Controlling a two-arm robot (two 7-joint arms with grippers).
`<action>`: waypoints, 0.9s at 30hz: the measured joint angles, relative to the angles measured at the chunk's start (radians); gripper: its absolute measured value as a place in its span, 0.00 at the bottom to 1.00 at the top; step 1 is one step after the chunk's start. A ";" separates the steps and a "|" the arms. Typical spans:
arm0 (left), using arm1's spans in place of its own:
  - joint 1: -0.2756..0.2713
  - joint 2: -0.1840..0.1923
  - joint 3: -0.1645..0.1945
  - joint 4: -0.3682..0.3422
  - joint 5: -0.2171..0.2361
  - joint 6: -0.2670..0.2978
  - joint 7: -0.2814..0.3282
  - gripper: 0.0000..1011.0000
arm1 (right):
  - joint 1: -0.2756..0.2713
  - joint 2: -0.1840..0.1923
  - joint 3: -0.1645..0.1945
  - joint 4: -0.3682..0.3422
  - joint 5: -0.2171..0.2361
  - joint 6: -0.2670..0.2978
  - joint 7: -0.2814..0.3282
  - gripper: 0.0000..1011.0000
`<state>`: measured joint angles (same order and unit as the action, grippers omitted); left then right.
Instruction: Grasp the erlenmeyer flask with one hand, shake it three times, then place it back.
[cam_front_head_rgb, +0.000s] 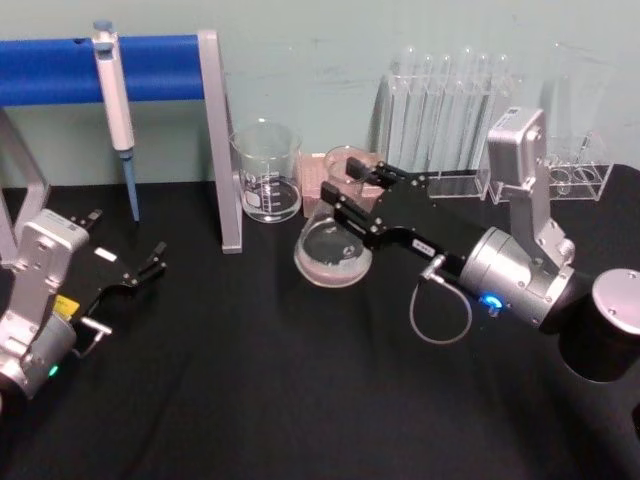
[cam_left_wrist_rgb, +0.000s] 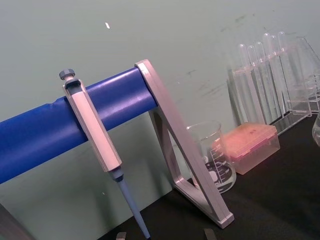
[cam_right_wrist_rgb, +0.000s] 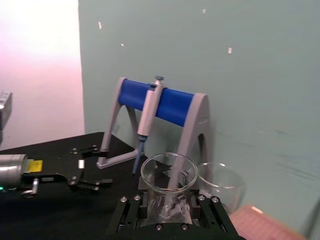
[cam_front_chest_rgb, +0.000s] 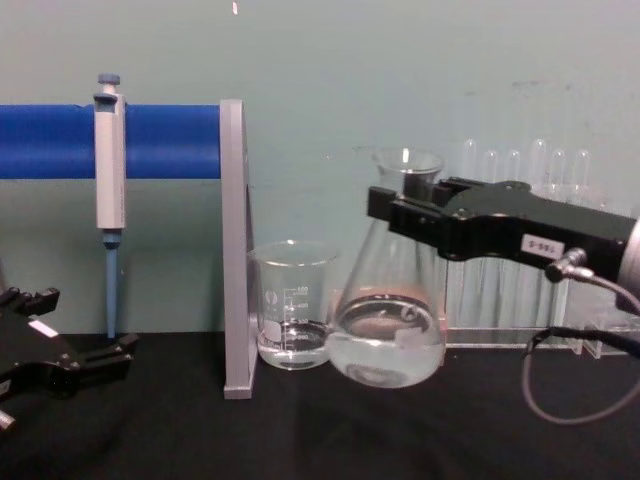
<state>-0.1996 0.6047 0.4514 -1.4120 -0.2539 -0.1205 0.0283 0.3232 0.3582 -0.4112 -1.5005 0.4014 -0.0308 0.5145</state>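
Grips the clear glass conical flask (cam_front_head_rgb: 330, 250) by its narrow neck with the black right tool (cam_front_head_rgb: 343, 178), jaws clamped on either side below the flared rim. Holds it tilted, wide round base swung toward the robot, some clear liquid pooled inside, just beside the straight-walled graduated glass beaker (cam_front_head_rgb: 268, 175). Cannot tell whether the base touches the black desk (cam_front_head_rgb: 250, 380). Parks the left tool (cam_front_head_rgb: 125, 238) low at the desk's left side, fingers apart, near the blue-barred pipette stand (cam_front_head_rgb: 150, 65).
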 joint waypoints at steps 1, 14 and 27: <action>0.000 0.000 0.000 0.000 0.000 0.000 0.000 0.99 | 0.001 0.000 -0.005 0.000 0.001 0.000 0.002 0.45; 0.000 0.000 0.000 0.000 0.000 0.000 0.000 0.99 | 0.022 0.005 -0.045 0.004 0.010 0.001 0.007 0.45; 0.000 0.000 0.000 0.000 0.000 0.000 0.000 0.99 | 0.039 0.016 -0.058 0.024 0.022 -0.001 0.018 0.45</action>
<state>-0.1995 0.6047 0.4514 -1.4119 -0.2539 -0.1205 0.0283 0.3620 0.3743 -0.4689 -1.4765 0.4234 -0.0319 0.5324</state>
